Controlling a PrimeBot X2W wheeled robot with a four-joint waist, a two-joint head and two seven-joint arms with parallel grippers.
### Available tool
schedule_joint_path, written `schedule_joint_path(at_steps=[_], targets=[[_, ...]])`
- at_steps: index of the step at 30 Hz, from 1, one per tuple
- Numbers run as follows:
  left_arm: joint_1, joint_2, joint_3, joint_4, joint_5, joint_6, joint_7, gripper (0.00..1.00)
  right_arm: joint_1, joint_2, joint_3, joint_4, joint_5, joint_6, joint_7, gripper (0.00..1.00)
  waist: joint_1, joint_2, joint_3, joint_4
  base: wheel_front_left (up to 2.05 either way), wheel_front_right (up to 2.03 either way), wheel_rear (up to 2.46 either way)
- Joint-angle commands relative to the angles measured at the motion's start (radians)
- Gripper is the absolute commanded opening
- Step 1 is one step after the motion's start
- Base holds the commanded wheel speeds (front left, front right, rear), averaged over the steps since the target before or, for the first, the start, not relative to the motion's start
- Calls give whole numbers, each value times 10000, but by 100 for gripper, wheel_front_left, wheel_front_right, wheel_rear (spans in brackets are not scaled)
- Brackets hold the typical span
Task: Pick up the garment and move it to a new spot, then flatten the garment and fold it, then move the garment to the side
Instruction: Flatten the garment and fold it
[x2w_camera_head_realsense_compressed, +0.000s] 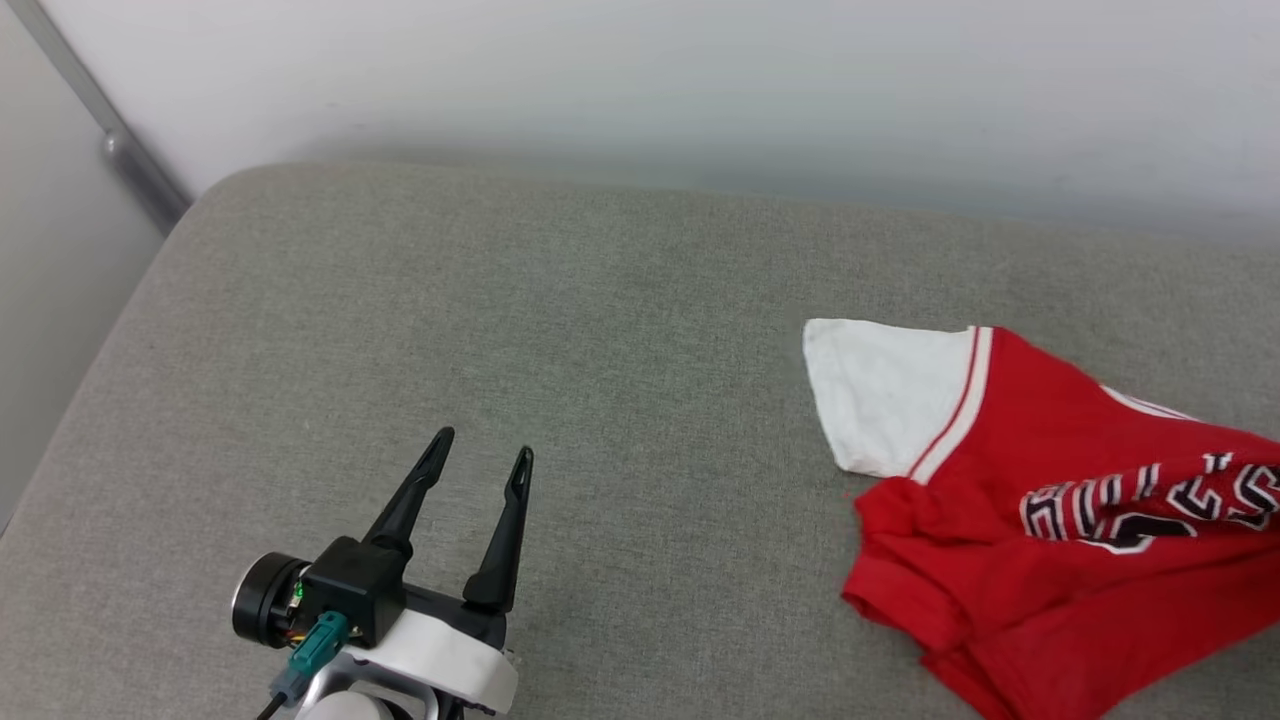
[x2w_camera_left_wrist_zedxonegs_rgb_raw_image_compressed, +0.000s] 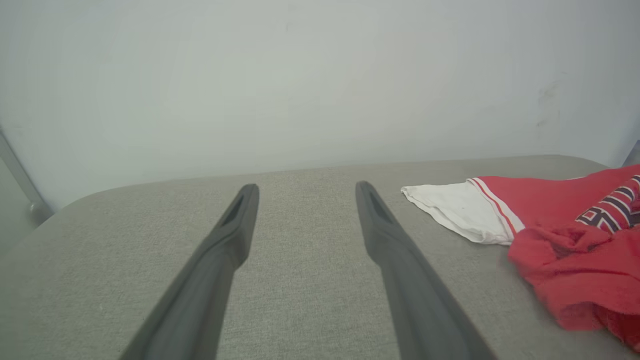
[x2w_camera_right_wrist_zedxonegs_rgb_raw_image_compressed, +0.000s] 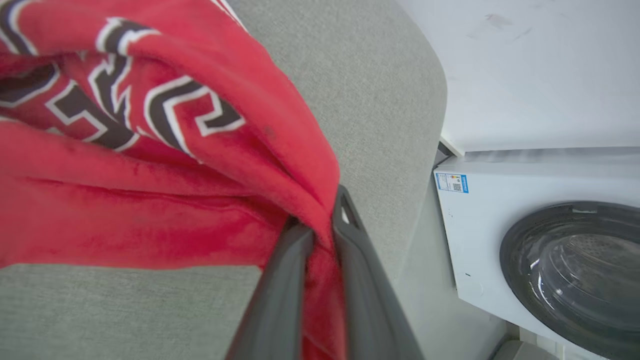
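- Red shirt (x2w_camera_head_realsense_compressed: 1050, 480) with a white sleeve and black, white-edged lettering lies crumpled on a grey fabric cushion (x2w_camera_head_realsense_compressed: 600, 340), towards its right side in the head view.
- Clenched on a fold of the shirt's red cloth, the right gripper (x2w_camera_right_wrist_zedxonegs_rgb_raw_image_compressed: 322, 220) pinches it between two dark fingers.
- Spread wide and holding nothing, the left gripper (x2w_camera_head_realsense_compressed: 485, 442) hangs over bare cushion, well apart from the shirt.
- White washing machine (x2w_camera_right_wrist_zedxonegs_rgb_raw_image_compressed: 500, 225) stands beside the cushion's edge.

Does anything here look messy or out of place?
The red garment lies crumpled on the grey cushion, with one white sleeve sticking out. The right pincer is pinching a bunch of it. Nothing looks damaged.
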Motion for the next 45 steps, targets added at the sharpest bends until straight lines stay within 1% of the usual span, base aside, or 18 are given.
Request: schedule_joint_path(at_steps=[1, 5, 12, 13, 14, 18, 21, 24, 27, 28, 31, 35, 39, 42, 45], targets=[[-63, -49, 35, 36, 81, -74, -25, 100, 62, -106, 43, 230, -140, -8, -252, 0, 0, 0, 108, -3, 0, 0, 0], [-141, -92, 104, 92, 127, -158, -26, 100, 171, 343, 411, 906, -276, -10, -1179, 0, 0, 0, 306, -26, 0, 0, 0], [-287, -106, 114, 251, 213, -301, -26, 100, -202, 1332, 1578, 2436, -409, -8, -2656, 0, 0, 0, 434, -106, 0, 0, 0], [-308, -89, 108, 278, 227, -320, -26, 100, -232, 1473, 1724, 2650, -356, -4, -2834, 43, 0, 0, 427, -127, 0, 0, 0], [-322, -70, 124, 303, 234, -308, -26, 100, -277, 1631, 1823, 2873, -283, -2, -3000, 100, 0, 0, 409, -159, 0, 0, 0], [-255, -16, 158, 381, 218, -294, -26, 100, -430, 1969, 2076, 3438, 31, 9, -3469, 100, 0, 0, 227, -328, 0, 0, 0], [-106, 11, 165, 406, 191, -261, -26, 100, -597, 2055, 1884, 3319, 296, 6, -3936, 100, 0, 0, 4, -522, 0, 0, 0], [10, 40, 201, 357, 150, -245, -26, 100, -614, 2208, 1479, 2867, 664, -10, -4240, 100, 0, 0, -249, -807, 0, 0, 0], [104, 78, 257, 284, 102, -212, -26, 100, -389, 2404, 1019, 2107, 939, -10, -4498, 100, 0, 0, -493, -1136, 0, 0, 0], [104, 78, 257, 284, 102, -212, -26, 100, -389, 2404, 1019, 2107, 939, -10, -4498, 100, 0, 0, -493, -1136, 0, 0, 0], [150, 122, 339, 188, 49, -215, -26, 100, -90, 2719, 376, 1171, 1211, -10, -4787, 100, 0, 0, -662, -1494, 0, 0, 0], [16, 179, 417, 53, -128, -318, 51, 100, 354, 3466, -620, -108, 1352, -8, -5515, 100, 0, 0, -699, -2013, 0, 0, 0], [-408, 278, 443, -141, -384, -544, 433, 100, 785, 4548, -1474, -1075, 1335, -7, -6690, 100, 0, 0, -543, -2549, 0, 0, 0], [-970, 381, 437, -325, -658, -818, 996, 100, 1028, 5219, -1905, -1529, 1199, -7, -7535, 100, 0, 0, -305, -2955, 0, 0, 0], [-1817, 524, 280, -421, -1039, -1177, 2032, 100, 1170, 5757, -2157, -1836, 1147, -7, -8283, 100, 0, 0, 46, -3339, 0, 0, 0]])
